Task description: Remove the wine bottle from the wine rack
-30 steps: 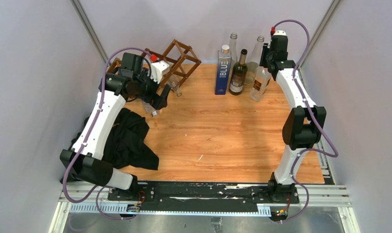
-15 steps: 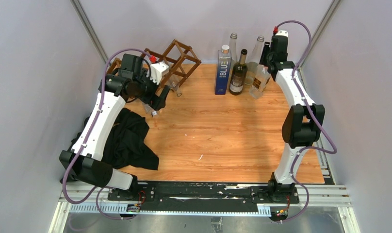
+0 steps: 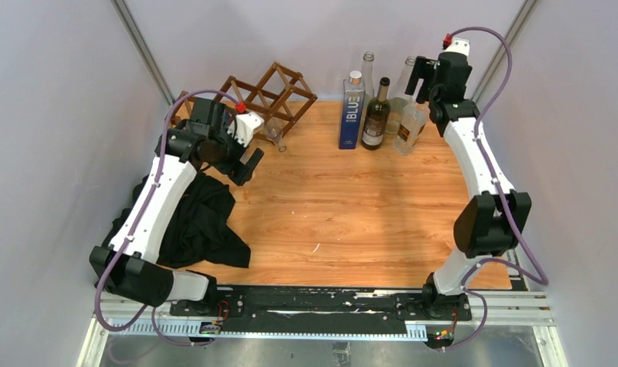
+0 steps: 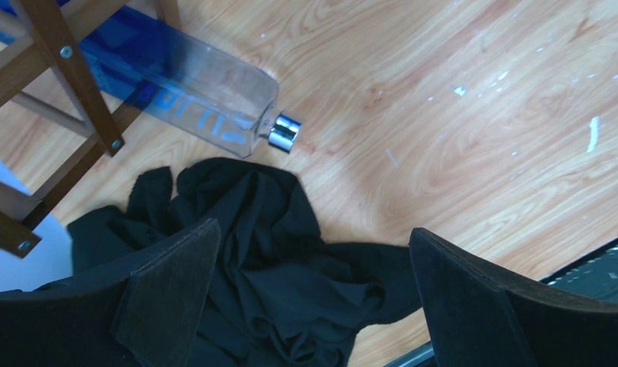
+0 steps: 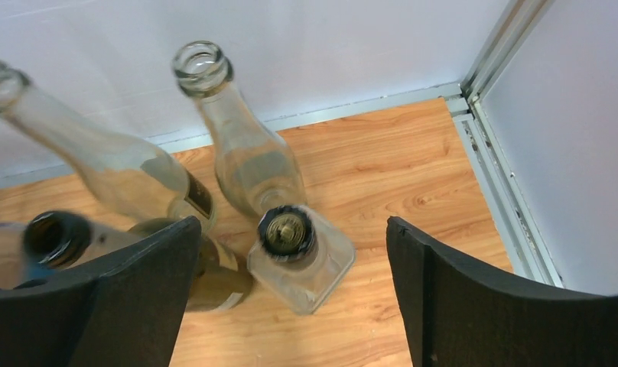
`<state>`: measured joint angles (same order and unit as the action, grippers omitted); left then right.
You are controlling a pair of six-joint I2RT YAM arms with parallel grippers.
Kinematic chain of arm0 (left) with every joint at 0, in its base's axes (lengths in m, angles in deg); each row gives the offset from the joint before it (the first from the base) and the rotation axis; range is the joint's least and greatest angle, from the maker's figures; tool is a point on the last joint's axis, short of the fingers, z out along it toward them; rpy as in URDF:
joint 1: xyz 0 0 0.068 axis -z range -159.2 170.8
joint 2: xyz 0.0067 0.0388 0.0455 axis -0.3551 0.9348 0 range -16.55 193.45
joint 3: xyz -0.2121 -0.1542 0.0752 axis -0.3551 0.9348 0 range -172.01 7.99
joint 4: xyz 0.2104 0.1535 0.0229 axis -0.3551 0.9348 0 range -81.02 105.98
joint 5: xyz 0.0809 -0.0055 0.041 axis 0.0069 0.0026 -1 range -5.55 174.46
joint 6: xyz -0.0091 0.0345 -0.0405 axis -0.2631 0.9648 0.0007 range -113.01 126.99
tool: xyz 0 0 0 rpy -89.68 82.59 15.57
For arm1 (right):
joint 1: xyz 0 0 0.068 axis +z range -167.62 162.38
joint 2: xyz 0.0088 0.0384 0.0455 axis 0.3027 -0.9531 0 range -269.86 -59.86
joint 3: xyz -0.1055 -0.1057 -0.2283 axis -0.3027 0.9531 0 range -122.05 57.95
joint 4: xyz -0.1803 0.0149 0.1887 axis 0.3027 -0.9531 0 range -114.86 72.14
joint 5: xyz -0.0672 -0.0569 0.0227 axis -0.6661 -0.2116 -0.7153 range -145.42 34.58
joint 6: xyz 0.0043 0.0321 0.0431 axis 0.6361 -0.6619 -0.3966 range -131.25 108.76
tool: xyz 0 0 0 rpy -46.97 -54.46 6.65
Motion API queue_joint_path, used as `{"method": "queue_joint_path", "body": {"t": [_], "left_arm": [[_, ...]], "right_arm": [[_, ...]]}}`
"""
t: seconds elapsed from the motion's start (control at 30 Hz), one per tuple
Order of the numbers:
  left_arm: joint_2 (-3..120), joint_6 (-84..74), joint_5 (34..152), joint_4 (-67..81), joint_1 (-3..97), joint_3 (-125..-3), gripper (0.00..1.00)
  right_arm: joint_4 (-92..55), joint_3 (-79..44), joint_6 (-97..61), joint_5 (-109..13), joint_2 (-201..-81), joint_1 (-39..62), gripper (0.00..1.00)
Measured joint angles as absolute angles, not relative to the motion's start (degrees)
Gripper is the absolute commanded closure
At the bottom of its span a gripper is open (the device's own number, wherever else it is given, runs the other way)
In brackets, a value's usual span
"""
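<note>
The dark wooden wine rack [image 3: 269,93] stands at the back left, and its slats [image 4: 70,73] fill the left wrist view's upper left. A clear wine bottle [image 4: 203,90] with blue lettering lies with its body in among those slats. Its silver cap [image 4: 284,131] points out over the table. My left gripper [image 3: 245,164] [image 4: 313,229] hangs open above the cap end and a black cloth, holding nothing. In the top view it hides most of that bottle. My right gripper [image 3: 419,76] [image 5: 292,223] is open at the back right, above a square clear bottle [image 5: 302,264].
A black cloth [image 3: 203,218] [image 4: 275,252] lies crumpled at the left. Standing at the back are a blue boxy bottle [image 3: 352,111], a dark green bottle [image 3: 376,115], tall clear bottles [image 5: 248,145] and the square one [image 3: 411,126]. The enclosure walls and a metal corner post [image 5: 505,46] are close by.
The right gripper has opened, let go of the square bottle's top and risen toward the back wall. The left gripper has shifted slightly down, still open.
</note>
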<state>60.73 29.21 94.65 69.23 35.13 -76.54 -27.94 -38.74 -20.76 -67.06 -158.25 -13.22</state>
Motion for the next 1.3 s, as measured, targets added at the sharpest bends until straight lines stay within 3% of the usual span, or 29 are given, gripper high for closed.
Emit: {"method": "queue_joint_path", "body": {"t": [0.23,0.5,0.8,1.03,1.3], "left_arm": [[58.7,33.0,89.8,69.3,34.0,-75.0,0.0],[58.3,34.1,90.0,69.3,27.1,-74.2,0.03],[60.6,34.0,95.6,69.1,18.8,-74.3,0.09],[63.3,33.1,99.0,69.0,14.1,-74.3,0.0],[61.4,34.7,101.7,68.7,10.5,-73.3,0.0]], "right_arm": [[-29.3,-30.8,-20.9,-70.7,-146.3,-6.2,0.04],[-29.4,-25.6,-21.8,-71.2,-143.0,16.9,0.04],[-28.1,-34.0,-24.2,-59.7,-166.8,32.3,0.01],[-19.9,-36.3,-30.9,-50.6,-180.1,34.0,0.0],[-9.5,-44.5,-37.6,-46.2,-189.1,34.0,0.0]]}}
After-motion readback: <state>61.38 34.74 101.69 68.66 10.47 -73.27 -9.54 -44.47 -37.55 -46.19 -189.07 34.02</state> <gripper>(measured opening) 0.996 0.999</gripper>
